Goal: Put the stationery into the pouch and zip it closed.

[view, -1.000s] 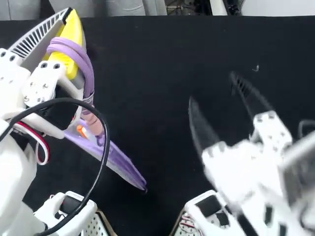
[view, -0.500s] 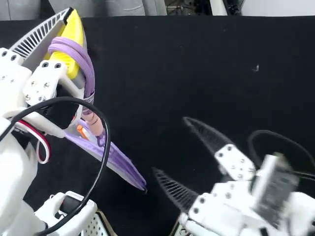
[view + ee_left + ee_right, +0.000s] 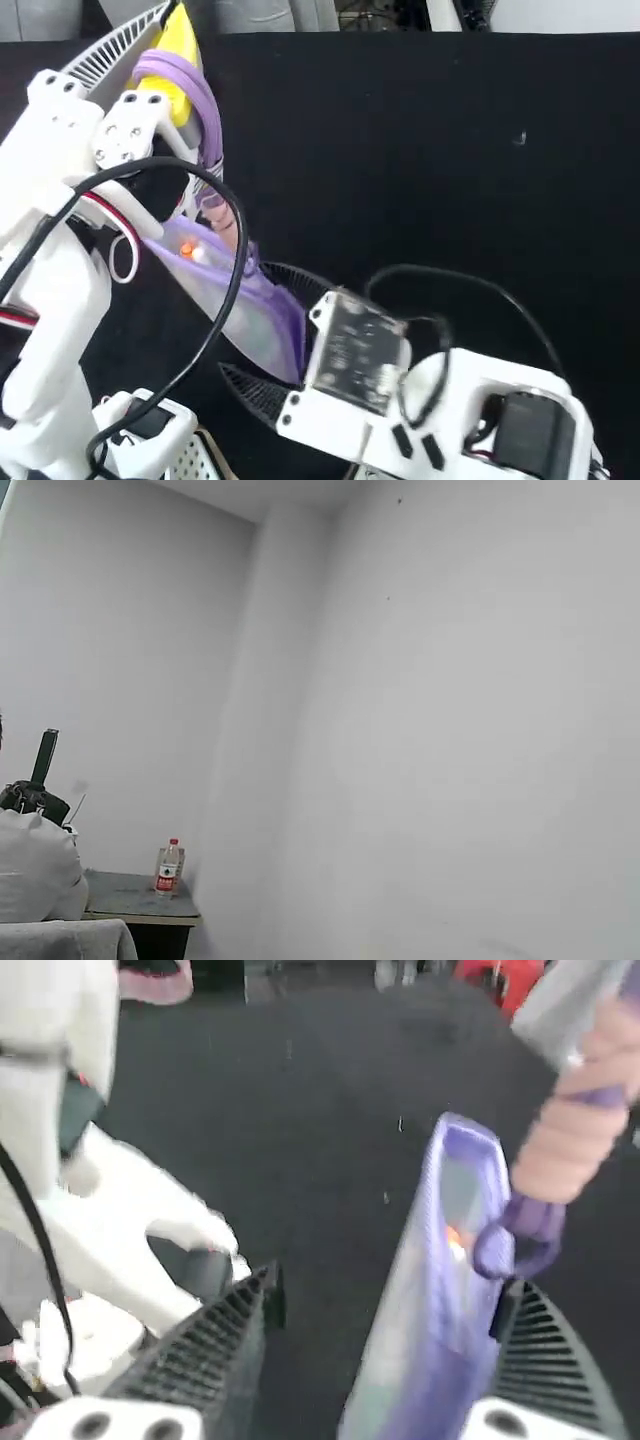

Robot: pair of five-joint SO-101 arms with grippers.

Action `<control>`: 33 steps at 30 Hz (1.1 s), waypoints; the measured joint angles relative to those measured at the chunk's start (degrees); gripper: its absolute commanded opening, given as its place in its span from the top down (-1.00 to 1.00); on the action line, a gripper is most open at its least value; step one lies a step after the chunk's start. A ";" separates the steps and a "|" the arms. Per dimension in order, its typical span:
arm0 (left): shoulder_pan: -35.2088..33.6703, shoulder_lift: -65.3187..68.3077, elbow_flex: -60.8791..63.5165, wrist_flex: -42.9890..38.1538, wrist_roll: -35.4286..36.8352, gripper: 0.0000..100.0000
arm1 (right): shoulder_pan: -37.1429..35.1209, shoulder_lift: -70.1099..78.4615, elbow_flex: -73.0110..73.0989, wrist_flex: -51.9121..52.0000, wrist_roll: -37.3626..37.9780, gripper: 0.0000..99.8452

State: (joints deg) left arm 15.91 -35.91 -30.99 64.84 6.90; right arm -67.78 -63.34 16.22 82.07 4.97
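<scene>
The left gripper (image 3: pixel 165 45) is raised, its white and yellow fingers drawn close on the purple strap (image 3: pixel 185 95) of the pouch (image 3: pixel 205 275). The strap also loops over the yellow finger, so I cannot tell how much is pinch and how much is hook. The pouch hangs slanting down from this gripper, above the black table (image 3: pixel 450 150). Something orange (image 3: pixel 187 252) shows in its open mouth just below the gripper, probably stationery already inside.

The right gripper (image 3: pixel 270 335) is spread wide, with one black finger on each side of the pouch's far end and gripping nothing. Seen from its wrist, the pouch (image 3: pixel 430 1290) stands edge-on between the fingers, closer to one of them, with a pink pull (image 3: pixel 575 1130) and a purple loop (image 3: pixel 520 1230) just ahead of that finger.

Filling looks finished, so the zipping step seems to be in hand. The next move likely calls for this gripper to pinch the pouch's end or catch the pull, with the left one holding firm to keep the zip line taut.
</scene>
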 measured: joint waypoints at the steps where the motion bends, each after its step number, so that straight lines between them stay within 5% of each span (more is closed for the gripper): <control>1: 0.00 0.00 0.09 -0.09 0.00 0.94 | -0.09 -0.09 0.18 -0.18 0.00 0.35; 28: 0.00 0.00 0.18 -0.09 0.00 0.94 | 5.98 -6.59 16.26 -8.79 0.00 0.37; 33: 0.00 0.00 0.18 -0.09 0.00 0.94 | 5.89 -5.10 18.55 -11.87 0.00 0.69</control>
State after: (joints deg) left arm 15.91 -35.91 -30.81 64.75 6.90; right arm -61.89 -68.44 34.77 70.20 4.97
